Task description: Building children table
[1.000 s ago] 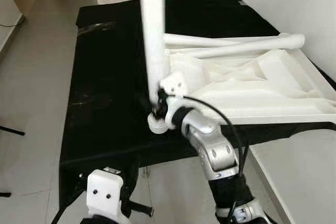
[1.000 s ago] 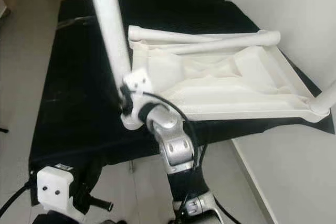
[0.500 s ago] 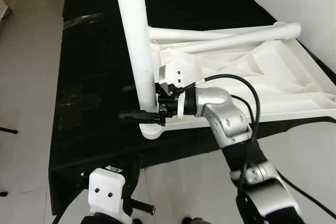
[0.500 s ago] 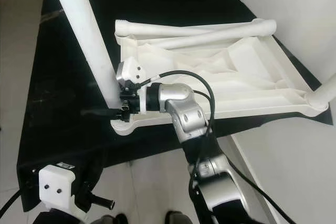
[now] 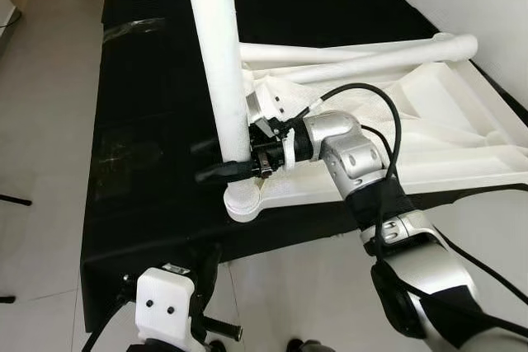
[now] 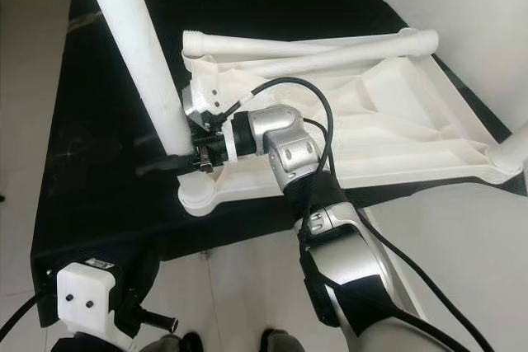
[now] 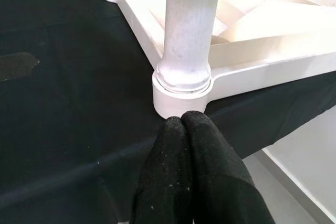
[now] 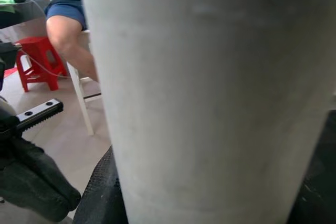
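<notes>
Upturned white plastic children's tabletop (image 5: 429, 133): lying underside-up on the black-covered table (image 5: 157, 113), ribs showing.
Upright white tubular leg (image 5: 216, 63): standing in the near corner socket (image 5: 243, 201) of the tabletop, close to the table's front edge.
Loose white tubular legs (image 5: 355, 53): two, lying across the far side of the tabletop.
Right gripper (image 5: 231, 169): black fingers spread either side of the upright leg, low on it, just above the socket.
Left gripper (image 7: 184, 129): fingers pressed together, tips just before the socket.
Person on a white chair (image 8: 65, 19): beyond, beside a red stool (image 8: 37, 61).

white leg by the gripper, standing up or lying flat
Standing up: the white leg rises from the corner socket of the upside-down tabletop.
</notes>
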Controlling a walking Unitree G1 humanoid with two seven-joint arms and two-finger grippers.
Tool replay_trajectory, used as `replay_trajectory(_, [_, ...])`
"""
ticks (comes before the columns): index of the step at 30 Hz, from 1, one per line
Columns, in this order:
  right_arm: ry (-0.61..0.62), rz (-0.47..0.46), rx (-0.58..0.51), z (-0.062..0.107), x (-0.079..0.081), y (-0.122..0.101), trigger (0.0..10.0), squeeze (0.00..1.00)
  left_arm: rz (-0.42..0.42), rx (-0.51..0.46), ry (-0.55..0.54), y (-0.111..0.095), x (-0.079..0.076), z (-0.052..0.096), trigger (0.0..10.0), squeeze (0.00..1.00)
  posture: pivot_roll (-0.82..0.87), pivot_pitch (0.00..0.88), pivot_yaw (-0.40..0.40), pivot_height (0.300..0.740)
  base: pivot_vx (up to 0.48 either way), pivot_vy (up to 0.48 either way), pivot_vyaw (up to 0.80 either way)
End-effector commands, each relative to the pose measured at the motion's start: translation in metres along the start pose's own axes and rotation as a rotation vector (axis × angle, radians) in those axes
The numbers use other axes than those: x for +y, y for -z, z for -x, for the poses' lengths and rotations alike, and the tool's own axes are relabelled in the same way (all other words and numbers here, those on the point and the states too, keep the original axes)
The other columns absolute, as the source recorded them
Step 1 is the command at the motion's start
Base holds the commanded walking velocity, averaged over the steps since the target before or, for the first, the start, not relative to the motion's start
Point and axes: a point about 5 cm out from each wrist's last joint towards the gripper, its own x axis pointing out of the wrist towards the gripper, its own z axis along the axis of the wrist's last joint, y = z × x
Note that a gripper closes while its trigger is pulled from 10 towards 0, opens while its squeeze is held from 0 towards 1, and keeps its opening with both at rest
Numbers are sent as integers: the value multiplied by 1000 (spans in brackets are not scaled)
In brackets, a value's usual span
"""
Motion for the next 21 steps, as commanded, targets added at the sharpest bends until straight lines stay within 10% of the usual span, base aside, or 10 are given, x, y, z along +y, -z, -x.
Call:
replay_trajectory(1, [-46,-42,12,-5,5,12,0,0,14,21,14,1,-5,3,10000,0,38,255,-13,740,0,0,0])
replay_trajectory(8, [446,-86,141,-2,-6,42,0,0,16,19,14,2,-4,2,10000,0,23,252,-18,740,0,0,0])
replay_trajectory(11, [1000,-160,188,-7,-4,58,0,0,13,16,14,1,-2,1,10000,0,13,258,-7,740,0,0,0])
replay_trajectory(21, [1017,-125,9,-69,4,17,0,0,12,15,22,3,0,-4,10000,0,1,224,2,740,0,0,0])
